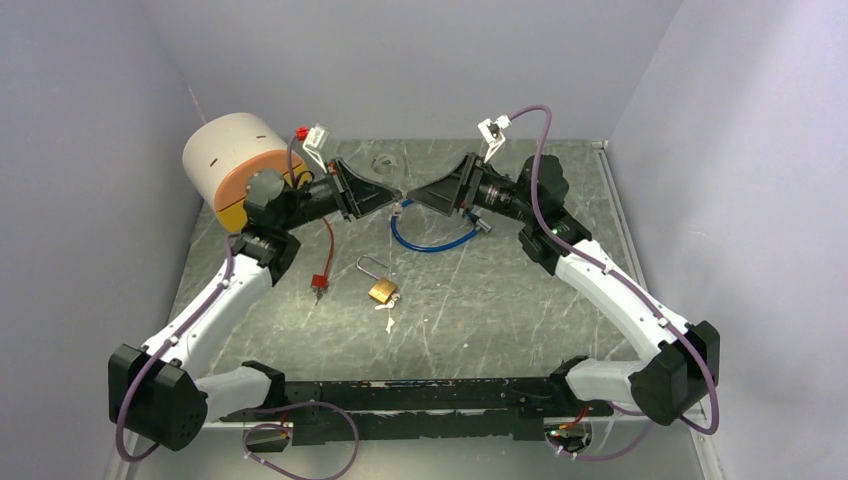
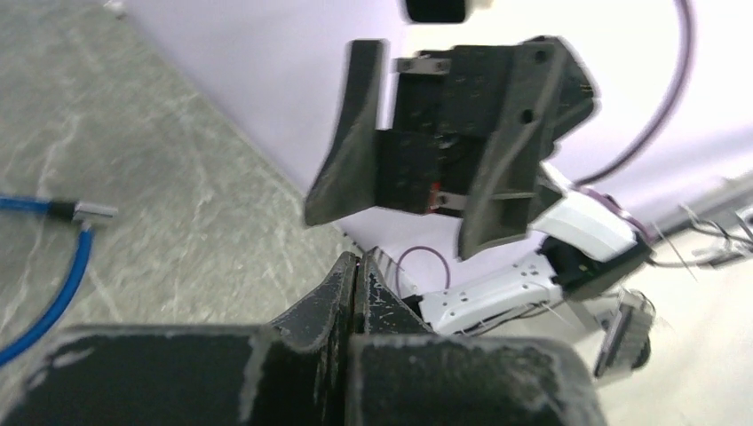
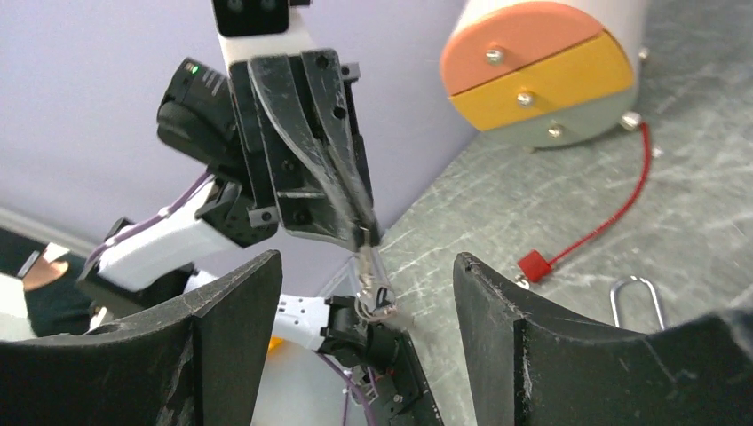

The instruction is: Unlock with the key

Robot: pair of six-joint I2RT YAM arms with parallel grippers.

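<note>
One brass padlock [image 1: 381, 291] lies flat nearest the bases, its steel shackle an arched loop pointing away from them. A small pale piece [image 1: 388, 318], perhaps a spare key, lies just beside it. The lock sits loose on a slick, marbled grey table [image 1: 520, 300], so I judge that any push at the keyhole will skate it away unless the free claw pins it first.

Farther back, both claws meet in the air, well apart from the padlock. The left claw [image 1: 393, 196] is pressed together on the key [image 3: 367, 256], a thin bright metal blade held only at the fingertips, with a wire ring dangling below. So slight a pinch could let the key twist or drop on the way down, and the ring could snag. The right claw [image 1: 416, 198] is spread wide around the key, touching nothing.

Below them a glossy blue cable [image 1: 430, 243] curls on the table and a thin red cable [image 1: 326, 245] ends in a red block. Farthest back, a pale drum [image 1: 232, 163] shows an orange, yellow and grey bolted face.
</note>
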